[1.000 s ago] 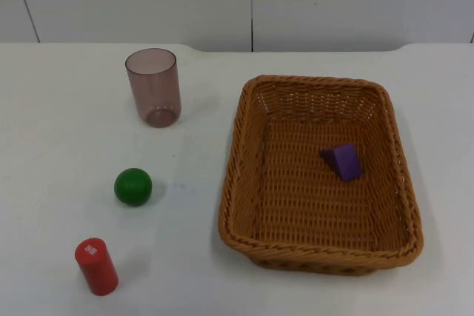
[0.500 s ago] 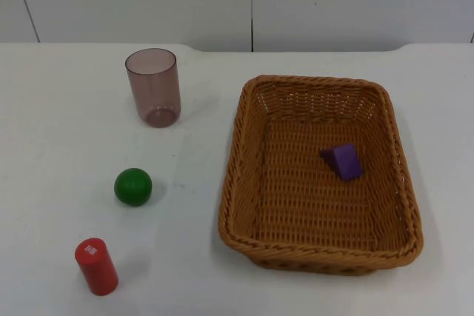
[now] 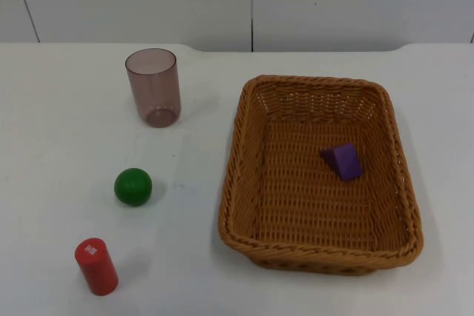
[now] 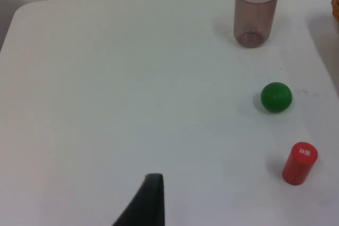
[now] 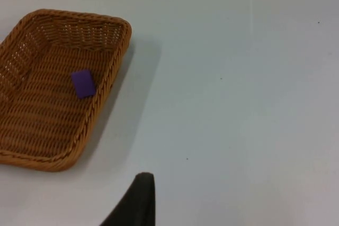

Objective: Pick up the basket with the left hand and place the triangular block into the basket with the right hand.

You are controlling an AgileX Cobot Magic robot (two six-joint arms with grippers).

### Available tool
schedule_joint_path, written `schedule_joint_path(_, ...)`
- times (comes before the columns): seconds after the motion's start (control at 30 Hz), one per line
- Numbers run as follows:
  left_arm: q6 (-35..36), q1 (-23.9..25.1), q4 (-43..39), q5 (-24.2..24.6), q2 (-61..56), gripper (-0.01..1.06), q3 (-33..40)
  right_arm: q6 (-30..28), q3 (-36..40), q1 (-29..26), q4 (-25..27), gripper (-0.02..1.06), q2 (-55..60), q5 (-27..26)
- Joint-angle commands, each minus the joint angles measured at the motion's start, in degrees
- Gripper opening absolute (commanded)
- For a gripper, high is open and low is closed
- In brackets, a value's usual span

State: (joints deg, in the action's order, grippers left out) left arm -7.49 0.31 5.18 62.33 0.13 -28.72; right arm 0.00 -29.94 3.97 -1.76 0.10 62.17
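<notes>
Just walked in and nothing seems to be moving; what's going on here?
Nothing is being handled. The wicker basket sits on the white table with the purple triangular block already lying inside it. A tinted cup, green ball and red cylinder stand apart, beside the basket. Both arms wait, away from everything.

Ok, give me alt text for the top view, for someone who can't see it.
A woven basket sits on the white table with a purple triangular block already inside. Beside it stand a tinted cup, a green ball and a red cylinder.
</notes>
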Motion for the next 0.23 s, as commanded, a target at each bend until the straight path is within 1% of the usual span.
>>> schedule_joint_path(0.0, 0.54, -0.22, 0.01, -0.56, -0.13, 1.05, 0.29, 0.0, 0.37, -0.12, 0.05, 1.04, -0.1, -0.36)
schedule_joint_path(0.2, 4.31, -0.22, -1.51, -0.67, -0.13, 1.05, 0.29, 0.0, 0.37, -0.12, 0.05, 1.04, -0.1, -0.36)
